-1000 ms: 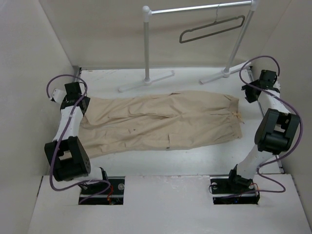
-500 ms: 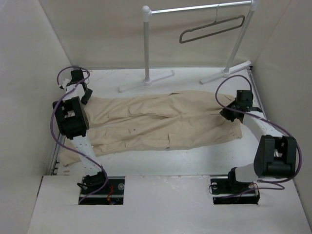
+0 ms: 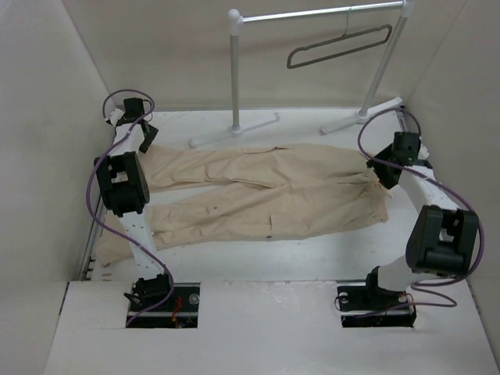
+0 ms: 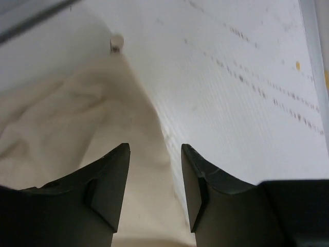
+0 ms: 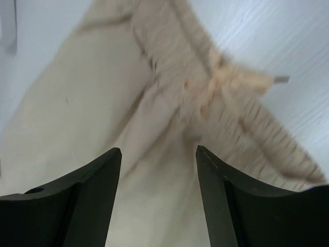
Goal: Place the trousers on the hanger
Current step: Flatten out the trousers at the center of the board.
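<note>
The beige trousers (image 3: 266,195) lie flat on the table, legs to the left and waist to the right, with a gap between the two legs. My left gripper (image 3: 145,144) hovers open at the far leg's cuff. In the left wrist view the cloth's edge (image 4: 103,118) runs under the left gripper (image 4: 154,150). My right gripper (image 3: 387,176) stands open over the waistband. In the right wrist view the gathered waist and drawstring (image 5: 226,77) lie just past the right gripper (image 5: 158,151). The grey hanger (image 3: 340,47) hangs on the rack's rod at the back.
The white tubular rack (image 3: 234,70) stands at the back, its feet (image 3: 234,130) resting on the table just beyond the trousers. White walls close in on the left, right and back. A small white end cap (image 4: 117,42) shows beyond the cuff.
The left arm reached back to the far cuff, and the far leg now lies spread away from the near leg. The right gripper came in onto the waistband and opened wider.
</note>
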`<control>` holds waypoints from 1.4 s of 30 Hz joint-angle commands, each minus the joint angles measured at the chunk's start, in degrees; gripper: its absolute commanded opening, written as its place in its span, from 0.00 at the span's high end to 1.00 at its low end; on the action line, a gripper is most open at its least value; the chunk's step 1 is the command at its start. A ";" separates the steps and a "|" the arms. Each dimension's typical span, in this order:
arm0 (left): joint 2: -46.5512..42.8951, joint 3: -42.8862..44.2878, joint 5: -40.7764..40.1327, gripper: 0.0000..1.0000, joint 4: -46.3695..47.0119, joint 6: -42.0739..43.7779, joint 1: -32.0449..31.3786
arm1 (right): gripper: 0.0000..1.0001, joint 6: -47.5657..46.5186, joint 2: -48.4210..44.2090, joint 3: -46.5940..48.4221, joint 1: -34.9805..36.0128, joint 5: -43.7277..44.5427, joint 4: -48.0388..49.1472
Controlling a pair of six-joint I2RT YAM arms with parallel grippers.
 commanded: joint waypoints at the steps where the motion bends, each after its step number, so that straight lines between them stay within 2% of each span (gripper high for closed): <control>1: -10.66 -4.36 -2.59 0.56 2.29 1.28 -0.78 | 0.34 -3.93 8.03 10.64 -5.03 5.15 1.12; 6: -10.23 -6.04 -3.66 0.51 2.47 4.96 -0.87 | 0.37 -4.20 20.00 21.90 -6.71 2.50 0.68; 10: -6.45 -6.12 -2.69 0.51 0.88 5.41 -1.49 | 0.42 -3.50 27.74 28.67 -6.98 2.15 -2.91; 15: -4.69 -7.62 -2.51 0.58 1.59 4.53 -1.49 | 0.49 -2.27 31.97 31.94 -6.71 2.32 -4.42; 17: -3.90 -7.44 -1.81 0.64 1.85 3.66 -1.23 | 0.51 -1.74 33.20 33.16 -6.71 2.85 -4.86; 20: -2.67 -7.18 -0.58 0.68 2.46 1.90 -0.78 | 0.67 -0.86 35.05 36.41 -6.71 3.12 -7.05; 21: -2.14 -6.92 -0.58 0.68 2.55 1.72 -0.70 | 0.76 -0.25 35.75 37.55 -6.71 3.20 -8.10; 23: -1.26 -6.57 -0.66 0.69 2.73 1.55 -0.43 | 0.88 0.46 36.98 39.40 -6.71 2.86 -9.07; 26: -0.38 -6.48 -0.23 0.69 3.69 0.32 -0.17 | 0.95 1.07 37.25 40.81 -8.11 3.47 -8.81; 32: 1.90 -3.06 0.21 0.70 4.93 -0.21 -0.52 | 0.94 0.64 39.09 47.31 -10.84 3.82 -9.43; 37: 6.12 3.97 0.12 0.70 4.22 -0.04 -0.43 | 0.90 0.46 42.61 53.03 -12.34 3.73 -11.71; 39: 5.60 5.65 0.74 0.67 4.48 -0.04 -0.52 | 0.79 0.63 42.26 53.04 -12.51 3.73 -10.84; 42: 0.96 4.69 2.14 0.60 5.28 0.40 -0.96 | 0.52 0.81 38.59 50.76 -12.16 3.29 -8.12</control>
